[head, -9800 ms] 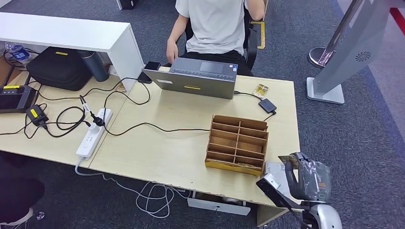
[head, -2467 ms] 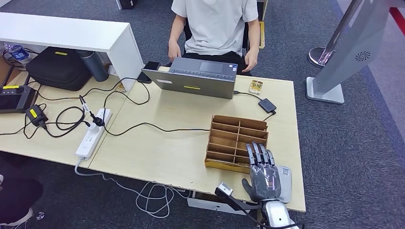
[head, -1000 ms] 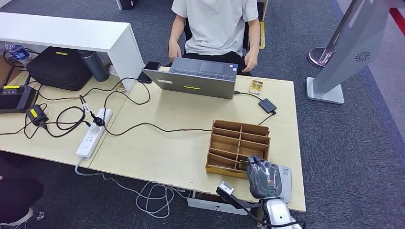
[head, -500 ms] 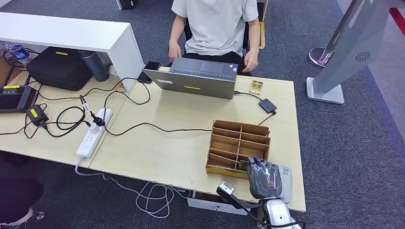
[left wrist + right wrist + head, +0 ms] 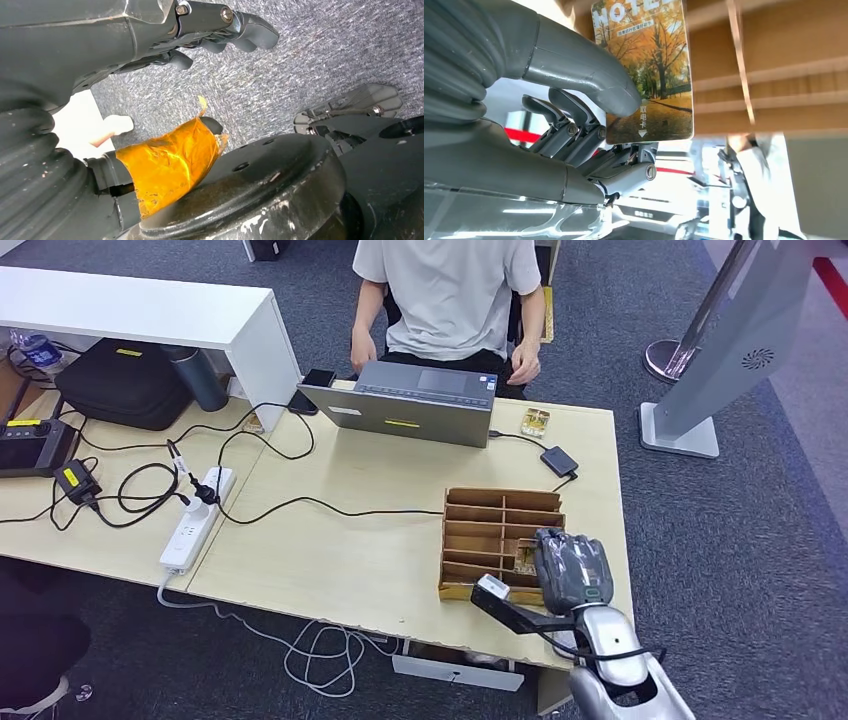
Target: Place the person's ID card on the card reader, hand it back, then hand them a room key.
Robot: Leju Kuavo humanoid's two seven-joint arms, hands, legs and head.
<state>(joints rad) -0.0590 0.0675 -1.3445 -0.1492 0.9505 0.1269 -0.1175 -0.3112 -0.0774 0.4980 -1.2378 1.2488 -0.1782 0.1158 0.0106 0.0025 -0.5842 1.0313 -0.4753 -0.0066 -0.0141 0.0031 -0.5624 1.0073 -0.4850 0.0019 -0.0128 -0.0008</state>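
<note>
The right hand [image 5: 572, 568] pinches a room key card [image 5: 651, 75] between thumb and fingers [image 5: 574, 117], just over the near right corner of the wooden card rack [image 5: 497, 523] on the worktop [image 5: 350, 540]. Beyond it, a person [image 5: 455, 290] sits behind a laptop [image 5: 410, 405]. The left hand [image 5: 165, 55] hangs over the carpet, fingers loosely apart, holding nothing.

The right hand [image 5: 572, 568] is now raised and further forward than a moment ago, over the near right corner of the wooden card rack [image 5: 498, 530], where before it sat low at the table edge. Its thumb and fingers now pinch a room key card [image 5: 649, 70] with an autumn-tree print. The rack itself has turned slightly.
</note>
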